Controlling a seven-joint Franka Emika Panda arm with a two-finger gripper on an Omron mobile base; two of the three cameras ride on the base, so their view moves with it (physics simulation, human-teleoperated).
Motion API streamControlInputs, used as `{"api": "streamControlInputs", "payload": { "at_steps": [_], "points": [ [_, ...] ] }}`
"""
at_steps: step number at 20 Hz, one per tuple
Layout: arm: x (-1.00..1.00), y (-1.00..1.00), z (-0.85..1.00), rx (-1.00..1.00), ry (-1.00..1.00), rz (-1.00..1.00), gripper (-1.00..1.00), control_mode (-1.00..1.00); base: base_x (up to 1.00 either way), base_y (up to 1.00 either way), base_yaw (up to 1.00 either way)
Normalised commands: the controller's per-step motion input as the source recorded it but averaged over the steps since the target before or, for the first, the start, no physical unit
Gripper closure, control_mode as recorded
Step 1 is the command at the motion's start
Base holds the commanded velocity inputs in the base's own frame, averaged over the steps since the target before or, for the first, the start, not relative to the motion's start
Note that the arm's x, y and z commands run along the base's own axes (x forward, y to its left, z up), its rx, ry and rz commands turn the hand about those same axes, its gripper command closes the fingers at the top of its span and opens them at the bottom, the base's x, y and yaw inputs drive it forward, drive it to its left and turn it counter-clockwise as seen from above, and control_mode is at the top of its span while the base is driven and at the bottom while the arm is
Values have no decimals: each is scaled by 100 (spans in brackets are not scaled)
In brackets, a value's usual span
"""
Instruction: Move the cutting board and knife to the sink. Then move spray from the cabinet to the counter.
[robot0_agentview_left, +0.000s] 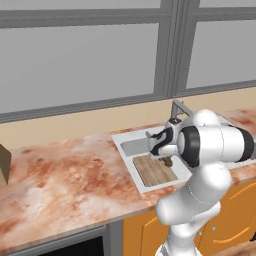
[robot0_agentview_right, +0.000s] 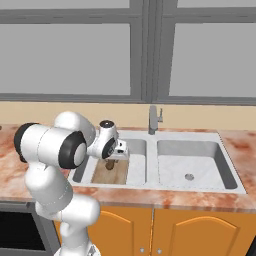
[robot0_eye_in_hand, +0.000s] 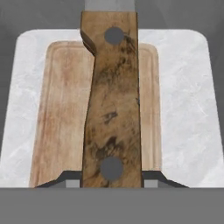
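My gripper (robot0_eye_in_hand: 112, 181) is shut on the knife (robot0_eye_in_hand: 113, 100), whose brown wooden handle runs up between the fingertips to the grey blade at the top edge. Below it the light-brown cutting board (robot0_eye_in_hand: 61, 109) lies flat on the floor of the left basin of the sink (robot0_agentview_right: 190, 160). From the base, the gripper (robot0_agentview_left: 167, 159) (robot0_agentview_right: 114, 158) hangs just over the cutting board (robot0_agentview_left: 154, 171) (robot0_agentview_right: 111, 174), with the knife (robot0_agentview_right: 109, 164) held roughly flat above it. The spray and the cabinet are out of view.
A grey faucet (robot0_agentview_right: 153, 119) stands behind the sink between its two basins. The marbled counter (robot0_agentview_left: 70, 170) stretches left, with a brown box (robot0_agentview_left: 4, 165) at its far left edge. Orange base cabinets (robot0_agentview_right: 190, 230) sit under the sink.
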Motion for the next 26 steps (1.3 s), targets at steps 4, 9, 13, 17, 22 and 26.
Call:
{"api": "streamControlInputs", "payload": {
  "at_steps": [4,9,13,17,22,26],
  "points": [
    [8,6,-31,5,0,4,100,-100,0,0,0],
    [0,2,-32,5,0,3,100,-100,0,0,0],
    [0,2,-34,4,3,2,100,-100,0,0,0],
    [-1,0,-35,4,8,0,100,-100,0,0,0],
    [-7,0,-33,3,12,0,100,-100,0,0,0],
    [-18,0,-27,5,4,0,100,-100,0,0,0]
  ]
}}
